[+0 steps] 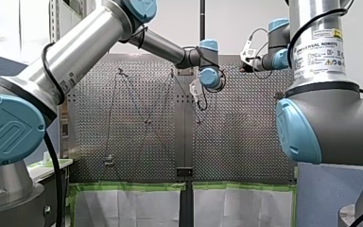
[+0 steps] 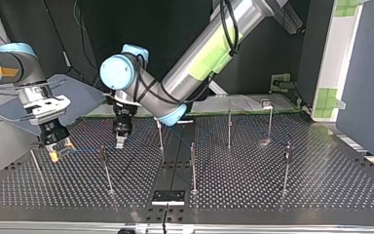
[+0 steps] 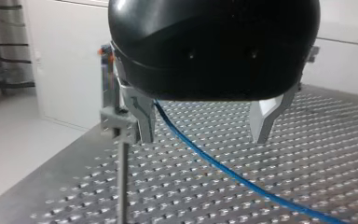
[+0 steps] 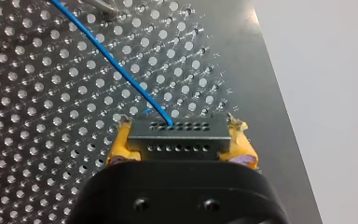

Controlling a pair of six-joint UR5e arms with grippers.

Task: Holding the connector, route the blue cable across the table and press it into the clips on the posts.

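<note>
Grips grey perforated connector [image 4: 178,136] with right gripper [image 4: 179,140], left gripper [image 3: 203,135] spread — risks seemingly offset thin blue cable [image 3: 214,162] missing grey post clip [image 3: 116,123].

Two arms: my left arm [image 2: 209,53], my right arm [image 2: 9,61]. Two grippers, one per arm: my left gripper [image 3: 204,137], my right gripper [image 4: 179,125]. Two fingers on each, four in all: a pair of metal fingers [image 3: 142,116] on the left, a pair of yellow pads [image 4: 119,150] on the right. One blue cable [image 3: 223,169], a single strand, between the metal fingers and close beside one of them. One connector [image 4: 179,140], between the yellow pads. In the top view, six posts [image 2: 193,168] plain, a possible seventh too thin to tell. One clip [image 3: 116,123] countable up close, just beside a metal finger. One black plate [image 2: 168,196], well apart from all four fingers.
</note>
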